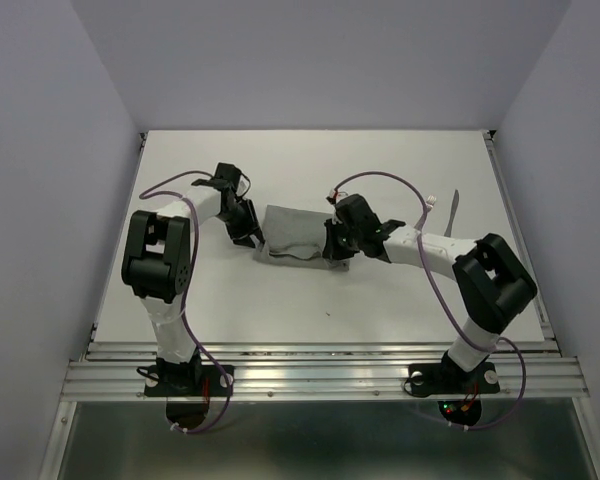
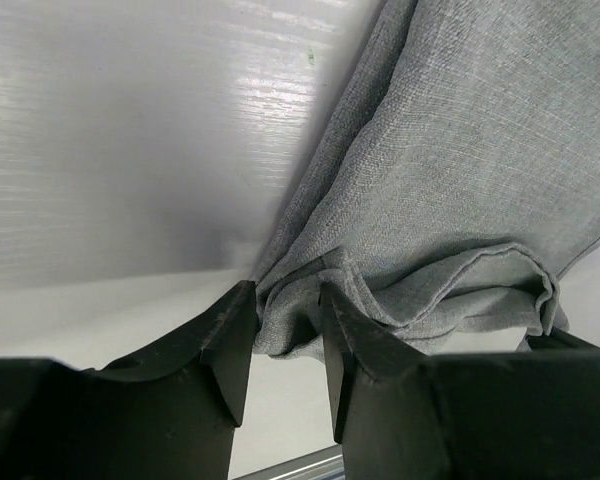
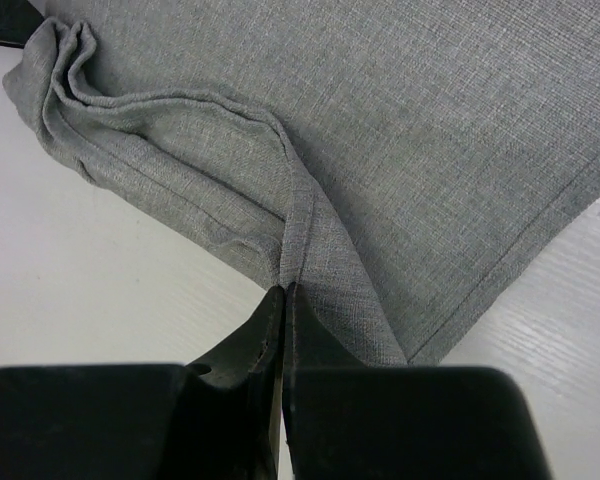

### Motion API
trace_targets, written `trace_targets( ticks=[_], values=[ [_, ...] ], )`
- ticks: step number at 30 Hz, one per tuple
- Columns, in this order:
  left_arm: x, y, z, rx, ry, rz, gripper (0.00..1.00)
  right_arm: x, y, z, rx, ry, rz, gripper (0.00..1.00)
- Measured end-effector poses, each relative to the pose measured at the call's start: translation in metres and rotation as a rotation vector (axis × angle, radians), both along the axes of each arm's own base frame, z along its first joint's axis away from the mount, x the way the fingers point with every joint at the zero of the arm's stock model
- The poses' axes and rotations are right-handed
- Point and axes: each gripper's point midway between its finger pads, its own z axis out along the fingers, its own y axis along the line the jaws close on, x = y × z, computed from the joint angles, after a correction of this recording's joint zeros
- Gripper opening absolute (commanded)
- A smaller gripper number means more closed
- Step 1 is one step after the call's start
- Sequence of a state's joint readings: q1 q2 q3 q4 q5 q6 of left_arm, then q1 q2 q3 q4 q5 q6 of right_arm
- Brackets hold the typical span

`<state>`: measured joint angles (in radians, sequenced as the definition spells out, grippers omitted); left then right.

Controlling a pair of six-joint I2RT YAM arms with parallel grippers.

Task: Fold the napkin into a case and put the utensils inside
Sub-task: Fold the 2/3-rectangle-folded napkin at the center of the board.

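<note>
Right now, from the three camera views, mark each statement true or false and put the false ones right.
1. The right fingers are shut on a raised ridge of the napkin. True.
2. The left fingers are pressed tightly together. False: they stand apart, with a corner of the napkin between them.
3. The napkin lies spread out in one flat layer. False: it is folded, and its layers show at the edge.
4. A slim silver utensil lies on the table to the right of the napkin, apart from it. True.
</note>
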<state>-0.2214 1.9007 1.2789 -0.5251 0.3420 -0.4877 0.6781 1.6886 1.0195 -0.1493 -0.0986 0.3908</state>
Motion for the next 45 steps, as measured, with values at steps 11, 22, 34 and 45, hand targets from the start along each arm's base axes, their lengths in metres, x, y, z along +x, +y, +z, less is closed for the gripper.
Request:
trace_targets(
  ticks=[11, 22, 34, 45],
  values=[
    [0.02, 0.012, 0.044, 0.065, -0.147, 0.014, 0.19, 0.011, 0.007, -0.013, 0.09, 0.139, -0.007, 0.01],
    [0.014, 0.017, 0.049, 0.102, -0.158, -0.008, 0.07, 0.016, 0.003, -0.018, 0.115, 0.199, -0.038, 0.01],
    [-0.035, 0.027, 0.061, 0.139, -0.158, -0.029, 0.45, 0.018, 0.001, -0.026, 0.121, 0.235, -0.06, 0.01],
    [-0.085, 0.013, 0.04, 0.028, -0.076, -0.022, 0.46, 0.019, -0.001, -0.025, 0.128, 0.239, -0.064, 0.01]
  ],
)
